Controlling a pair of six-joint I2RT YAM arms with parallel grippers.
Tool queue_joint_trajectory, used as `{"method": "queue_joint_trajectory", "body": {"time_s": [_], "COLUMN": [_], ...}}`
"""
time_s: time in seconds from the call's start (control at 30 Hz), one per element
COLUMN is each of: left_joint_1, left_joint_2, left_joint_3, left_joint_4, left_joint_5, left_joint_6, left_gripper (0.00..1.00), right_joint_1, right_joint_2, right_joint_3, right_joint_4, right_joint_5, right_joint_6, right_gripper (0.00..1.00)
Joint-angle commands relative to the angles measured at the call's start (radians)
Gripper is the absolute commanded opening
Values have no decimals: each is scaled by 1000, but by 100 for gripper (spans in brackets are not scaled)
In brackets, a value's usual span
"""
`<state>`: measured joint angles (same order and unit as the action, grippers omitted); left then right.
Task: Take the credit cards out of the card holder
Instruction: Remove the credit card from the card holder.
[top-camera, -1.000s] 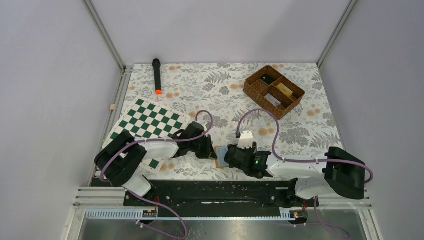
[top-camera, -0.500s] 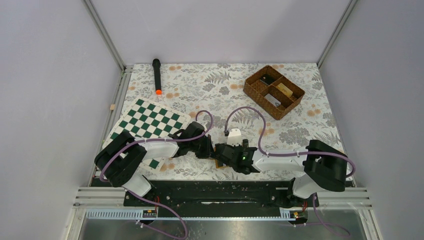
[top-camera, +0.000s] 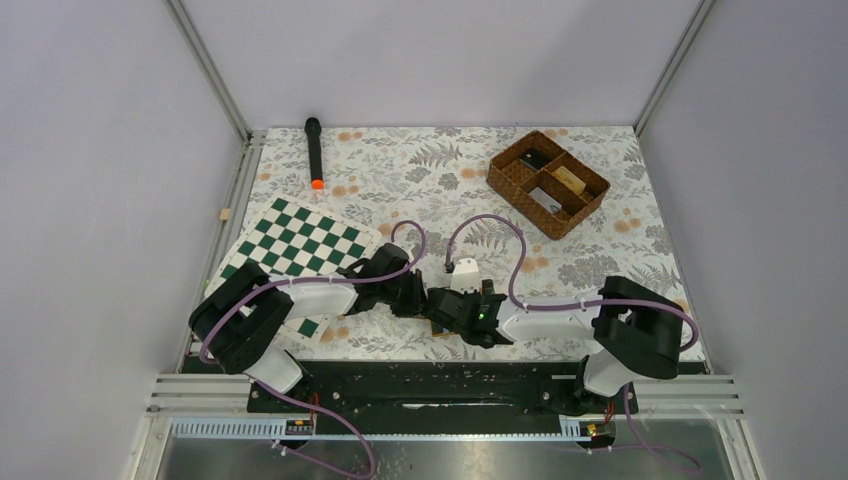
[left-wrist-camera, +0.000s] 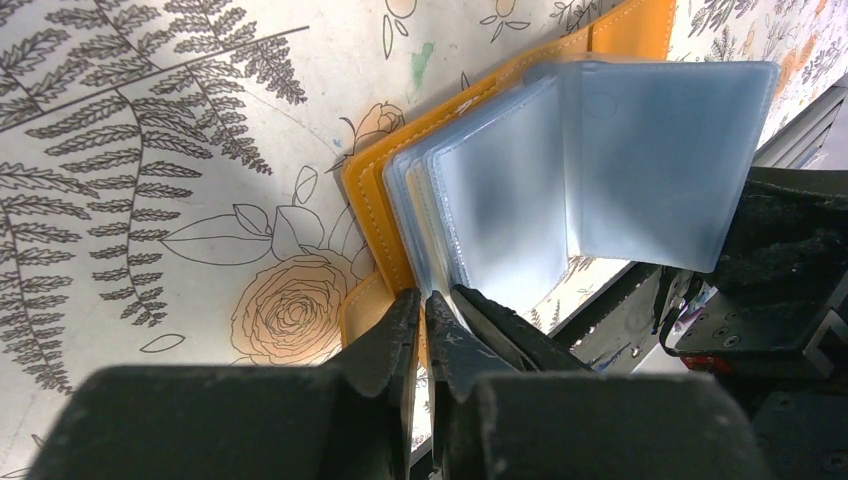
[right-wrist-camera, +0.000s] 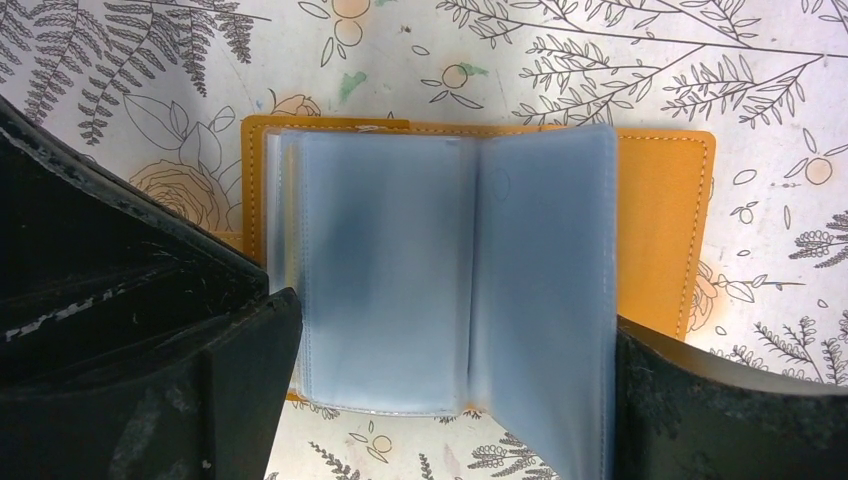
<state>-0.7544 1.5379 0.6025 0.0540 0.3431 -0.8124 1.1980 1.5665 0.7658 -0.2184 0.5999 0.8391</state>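
The orange card holder (right-wrist-camera: 660, 220) lies open on the floral cloth, its frosted pale-blue sleeves (right-wrist-camera: 450, 270) fanned up. No beige or light blue credit card can be told apart inside the sleeves. My left gripper (left-wrist-camera: 425, 310) is shut on the holder's orange near edge (left-wrist-camera: 375, 215). My right gripper (right-wrist-camera: 450, 400) is open, its fingers (right-wrist-camera: 250, 380) wide apart on either side of the sleeves. In the top view the right gripper (top-camera: 447, 310) covers most of the holder (top-camera: 436, 326), with the left gripper (top-camera: 412, 298) right beside it.
A brown wicker compartment basket (top-camera: 548, 182) stands at the back right. A green-and-white chessboard (top-camera: 300, 250) lies at the left, partly under my left arm. A black microphone with an orange tip (top-camera: 314, 152) lies at the back left. Metal rails border the cloth.
My right arm has swung left and its gripper now sits over the holder, hiding the blue sleeves in the top view. My left gripper has stayed put.
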Motion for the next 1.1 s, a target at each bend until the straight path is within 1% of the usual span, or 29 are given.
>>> {"method": "queue_joint_trajectory", "body": {"time_s": [0.0, 0.2, 0.27, 0.47, 0.63, 0.83, 0.9, 1.0, 1.07], "left_joint_1": [8, 8, 9, 9, 10, 10, 9, 10, 11], "left_joint_2": [-5, -5, -4, 10, 10, 3, 4, 9, 17], "left_joint_3": [-26, -32, -32, -28, -27, -27, -28, -26, -26], "left_joint_4": [-76, -74, -75, -86, -85, -95, -96, -99, -100], "left_joint_5": [-62, -63, -67, -75, -72, -80, -82, -85, -88], "left_joint_6": [32, 30, 31, 35, 34, 36, 37, 39, 41], "left_gripper": [8, 8, 8, 8, 8, 7, 7, 7, 7], "right_joint_1": [5, 6, 6, 7, 7, 6, 6, 6, 7], "right_joint_2": [17, 18, 21, -19, -42, -47, -51, -63, -81], "right_joint_3": [14, 12, 9, -31, -48, -53, -54, -58, -62], "right_joint_4": [3, -1, -8, 2, 21, 17, 9, -14, -30], "right_joint_5": [0, 7, 12, 23, 21, 25, 36, 57, 69], "right_joint_6": [27, 26, 29, 33, 23, 25, 26, 36, 41], "right_gripper": [99, 99, 97, 85, 68, 63, 60, 51, 49]}}
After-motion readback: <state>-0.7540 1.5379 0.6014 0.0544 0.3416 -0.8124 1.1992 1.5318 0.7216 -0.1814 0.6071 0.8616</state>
